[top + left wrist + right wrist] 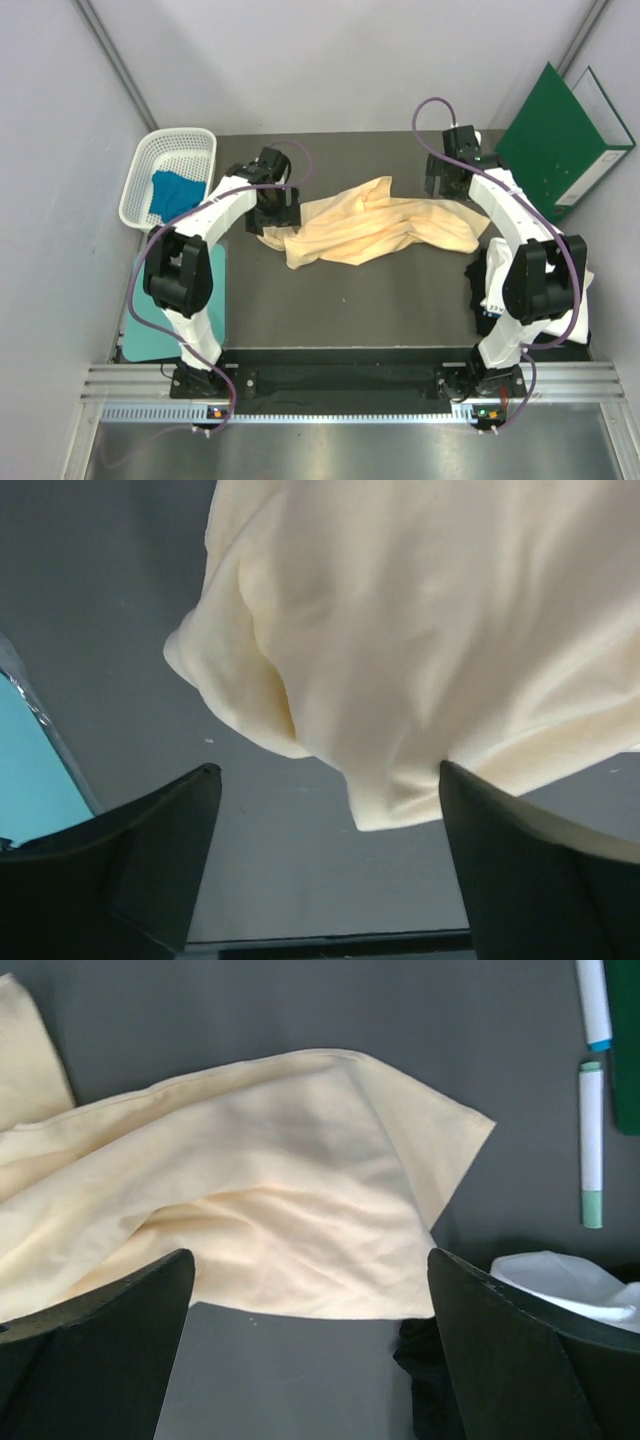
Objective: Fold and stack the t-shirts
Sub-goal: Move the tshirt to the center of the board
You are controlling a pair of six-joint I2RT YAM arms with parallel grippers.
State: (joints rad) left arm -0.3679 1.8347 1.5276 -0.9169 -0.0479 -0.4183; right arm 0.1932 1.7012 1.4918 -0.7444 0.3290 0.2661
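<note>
Your left claw (328,772) and right claw (310,1257) both gape; pinch the bunched peach t-shirt (375,225) (nine o'clock end) shallowly and it may slip.

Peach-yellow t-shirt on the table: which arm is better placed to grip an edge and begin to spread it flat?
Probably right. The right gripper, open, hangs over a flat hem of the t-shirt, with a clean corner in view. The left gripper, also open, faces only a bunched fold.
</note>
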